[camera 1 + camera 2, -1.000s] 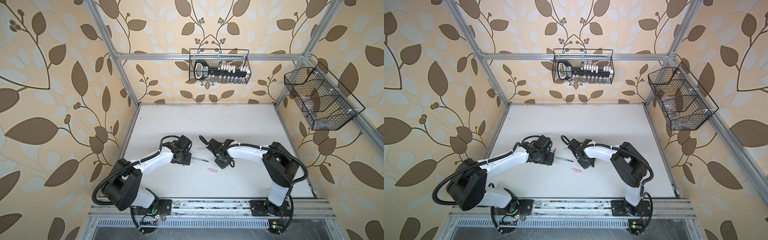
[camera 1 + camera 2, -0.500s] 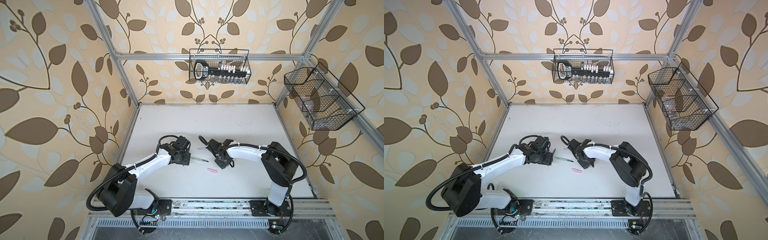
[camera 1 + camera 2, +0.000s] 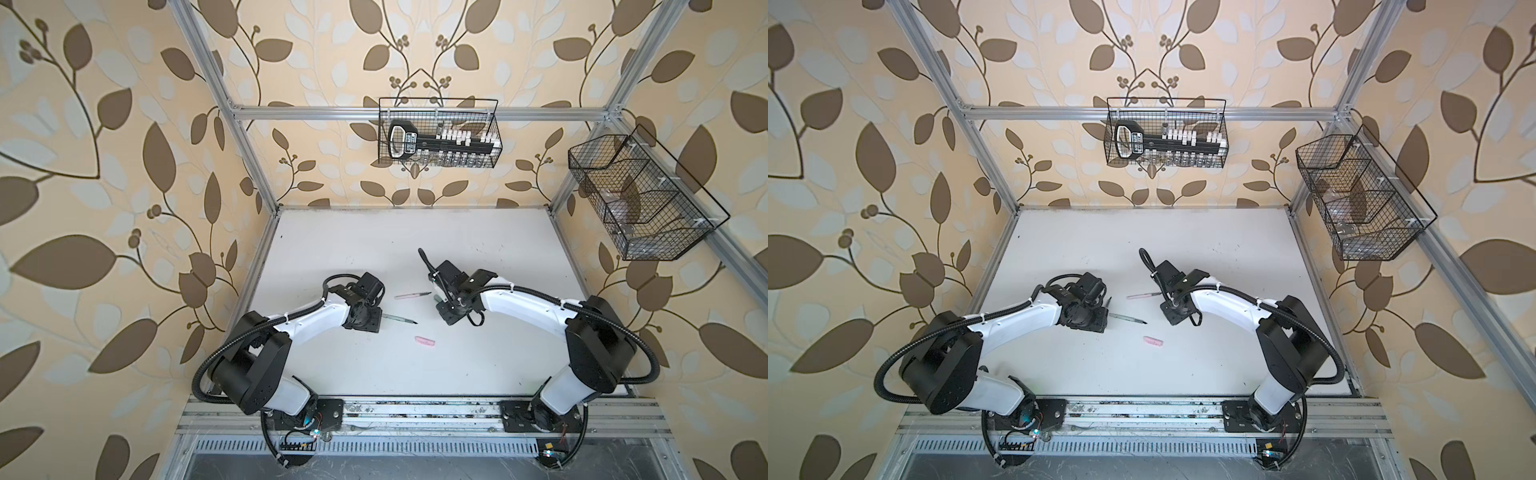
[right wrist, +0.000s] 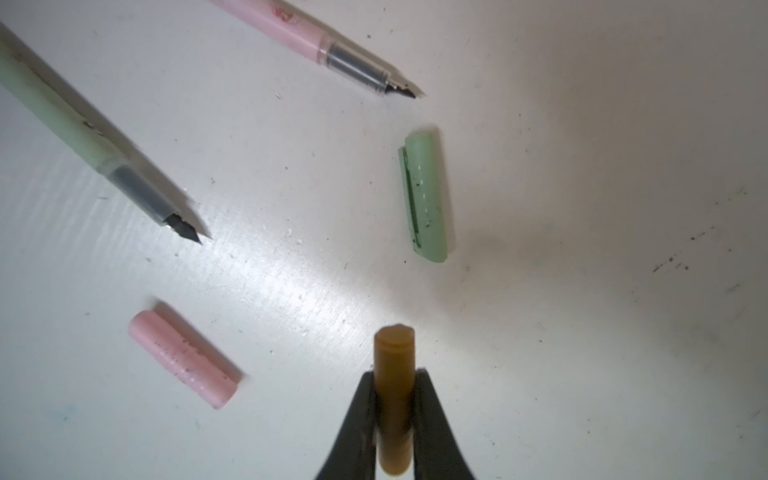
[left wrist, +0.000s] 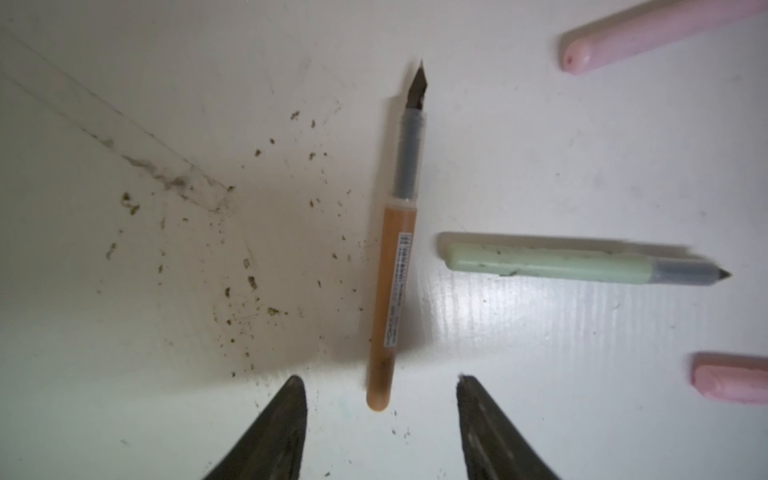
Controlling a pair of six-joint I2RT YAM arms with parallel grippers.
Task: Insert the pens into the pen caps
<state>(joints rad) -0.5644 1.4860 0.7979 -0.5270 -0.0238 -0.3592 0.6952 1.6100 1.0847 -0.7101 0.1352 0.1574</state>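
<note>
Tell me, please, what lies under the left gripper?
The tan-brown pen lies uncapped on the table, its blunt end in the gap between the left gripper's open fingers, touching neither. In both top views the gripper covers nearly all of it.

On the table [image 3: 478, 257], the left gripper [image 5: 379, 379] sits at 9 o'clock of a cluster, the right gripper [image 4: 394, 376] at 3 o'clock. The left pen [image 5: 395, 266] has its blunt end between the left fingertips, touching neither. Just beside its barrel, the middle pen [image 3: 398, 319] runs toward 3 o'clock. The far pen [image 3: 411, 295] lies at 1 o'clock of it, a loose cap [image 3: 424, 341] at 5 o'clock. Another cap [image 4: 426, 195] lies off the far pen's tip. The held cap [image 4: 392, 353] sits between the right jaws. A rear basket [image 3: 496, 133] hangs at 12 o'clock, a side basket [image 3: 681, 232] at 2 o'clock.
</note>
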